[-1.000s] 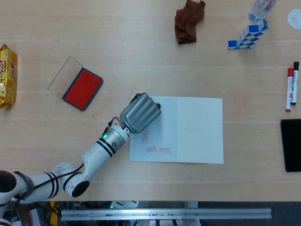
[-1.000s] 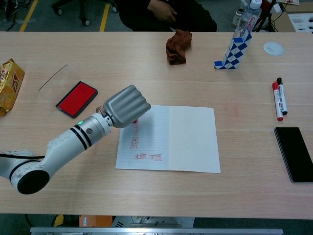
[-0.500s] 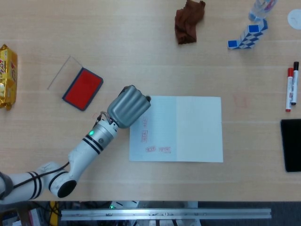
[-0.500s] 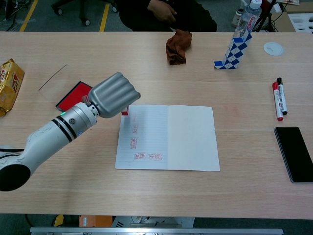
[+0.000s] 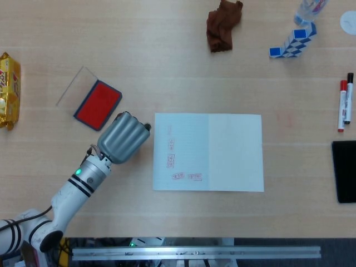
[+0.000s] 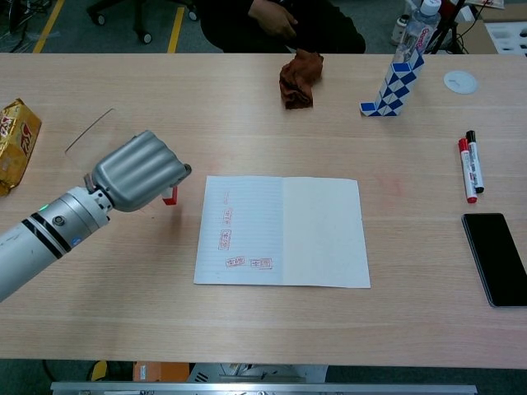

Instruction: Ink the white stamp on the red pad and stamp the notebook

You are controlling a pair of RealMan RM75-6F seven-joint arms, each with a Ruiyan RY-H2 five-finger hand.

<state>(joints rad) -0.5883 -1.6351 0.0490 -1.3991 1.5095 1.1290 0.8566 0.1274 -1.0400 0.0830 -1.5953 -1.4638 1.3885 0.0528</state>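
— Where's the left hand (image 5: 124, 137) right now?

— Fingers curled into a fist, knuckles up, hanging over the desk (image 5: 167, 67) between the pad (image 5: 98, 104) and the notebook (image 5: 208, 152). The forearm runs down to the lower-left corner. From the chest view the hand (image 6: 140, 170) covers the pad completely.

— Is it holding the stamp?

— Yes, the stamp (image 6: 170, 196) sits in the closed fingers. From the chest you see its red bottom end sticking out below the fist, just left of the notebook's (image 6: 282, 232) edge. From above it is mostly hidden by the hand.

— And the notebook?

— Lying open and flat mid-desk, with a few red marks on the left page, nothing on top of it.

— The right hand?

— Neither camera shows it.

— What else is about?

— A clear lid (image 5: 75, 86) touching the pad's far side, a yellow snack bag (image 5: 9, 90) at the left edge, a brown cloth (image 5: 224, 25) up top, a blue-and-white twisty puzzle (image 5: 292, 43) beside a bottle (image 5: 308, 9), two markers (image 5: 345, 102) and a black phone (image 5: 344, 171) on the right. All well apart from the hand
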